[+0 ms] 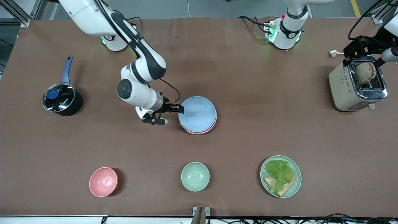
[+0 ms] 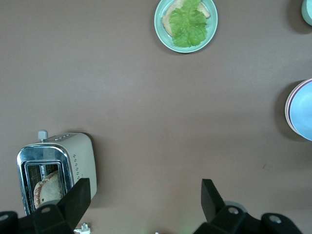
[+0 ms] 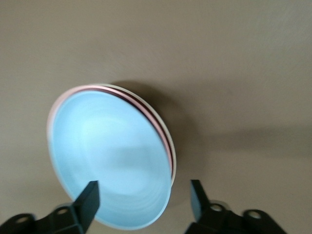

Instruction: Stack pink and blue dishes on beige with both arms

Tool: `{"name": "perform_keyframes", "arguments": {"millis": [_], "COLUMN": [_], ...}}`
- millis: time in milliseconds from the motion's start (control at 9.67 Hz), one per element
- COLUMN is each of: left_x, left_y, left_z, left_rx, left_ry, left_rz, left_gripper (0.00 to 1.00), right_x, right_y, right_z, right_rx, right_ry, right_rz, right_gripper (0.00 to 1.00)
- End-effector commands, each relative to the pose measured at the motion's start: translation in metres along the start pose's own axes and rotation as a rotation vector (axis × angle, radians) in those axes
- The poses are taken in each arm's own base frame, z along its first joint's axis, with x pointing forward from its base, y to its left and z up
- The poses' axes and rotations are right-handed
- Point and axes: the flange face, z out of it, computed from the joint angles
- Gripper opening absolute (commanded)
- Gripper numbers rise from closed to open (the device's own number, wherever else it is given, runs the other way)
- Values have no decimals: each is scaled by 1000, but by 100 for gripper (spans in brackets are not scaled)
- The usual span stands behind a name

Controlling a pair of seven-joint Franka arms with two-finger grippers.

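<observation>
The pale blue plate (image 1: 199,113) lies on top of a stack in the middle of the table. The pink plate's rim (image 1: 202,132) shows under it. In the right wrist view a cream-beige plate rim (image 3: 157,116) shows under the pink one. My right gripper (image 1: 173,115) is above the stack's edge, toward the right arm's end, and open; its fingers (image 3: 90,197) are clear above the blue plate's rim (image 3: 112,161). My left gripper (image 1: 362,57) hangs open and empty high over the toaster, and it waits there.
A toaster (image 1: 357,84) with a bread slice stands at the left arm's end. A black pot (image 1: 62,99) with a blue handle sits at the right arm's end. Nearer the front camera are a pink bowl (image 1: 103,181), a mint bowl (image 1: 195,176) and a mint plate (image 1: 293,186) with lettuce and bread.
</observation>
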Motion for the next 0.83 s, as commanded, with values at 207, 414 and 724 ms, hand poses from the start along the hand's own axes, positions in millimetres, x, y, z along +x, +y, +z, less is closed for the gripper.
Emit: {"name": "perform_keyframes", "arguments": {"millis": [207,414,724], "left_x": [2,7,8], "left_y": [9,5,3], "left_z": [12,9,3], "left_rx": [-5,-9,-10], "left_ry": [-18,-9,2], "left_rz": [28,19,17], "left_gripper": [100,100,100], "right_x": [-9,18,21], "right_y": [53,116,178], "right_z": [-228,-336,-438], "right_rx": [-266,-333,-336], "right_ry": [127,172,207], "right_rz": [-5,126,65], "right_gripper": [100,100,100]}}
